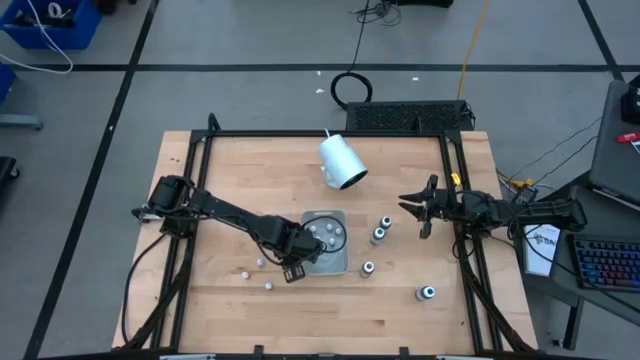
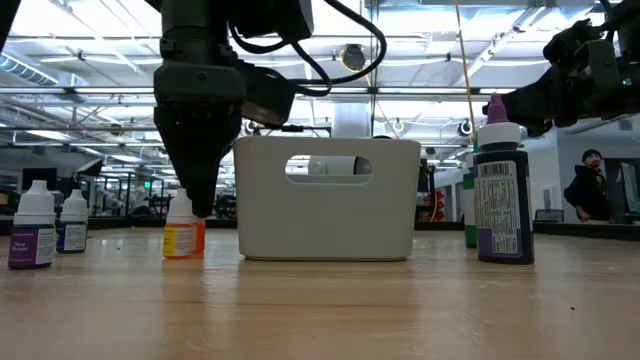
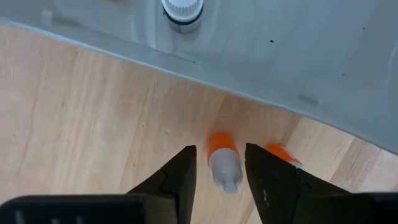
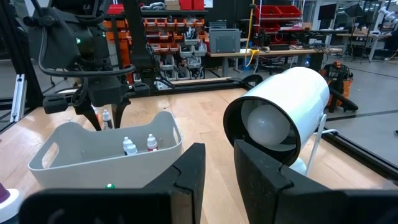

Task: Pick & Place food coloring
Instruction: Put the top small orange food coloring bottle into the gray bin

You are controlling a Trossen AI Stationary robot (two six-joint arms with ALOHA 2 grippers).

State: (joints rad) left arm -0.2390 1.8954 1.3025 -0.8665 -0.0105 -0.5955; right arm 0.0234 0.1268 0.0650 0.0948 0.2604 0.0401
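Note:
My left gripper [image 3: 221, 180] [image 1: 291, 268] points down at the tray's near left corner, open. Its fingers stand on either side of a small orange bottle [image 3: 222, 158] [image 2: 183, 236] with a whitish cap, upright on the table. I see no clear touch. More tiny whitish bottles [image 1: 262, 272] [image 2: 33, 228] stand left of it. Several dark bottles with pale caps [image 1: 378, 235] [image 2: 503, 195] stand right of the tray. The tray [image 1: 340, 262] [image 4: 74, 155] holds several small bottles [image 4: 129, 146]. My right gripper [image 1: 420, 205] [image 4: 217, 168] waits, open, at the table's right side.
A large white lamp stands behind the tray, mouth toward the right arm. One dark bottle [image 1: 427, 293] stands alone near the right front corner. An orange bit [image 3: 280, 152] shows beside my left finger. A black frame [image 1: 330, 133] rims the table.

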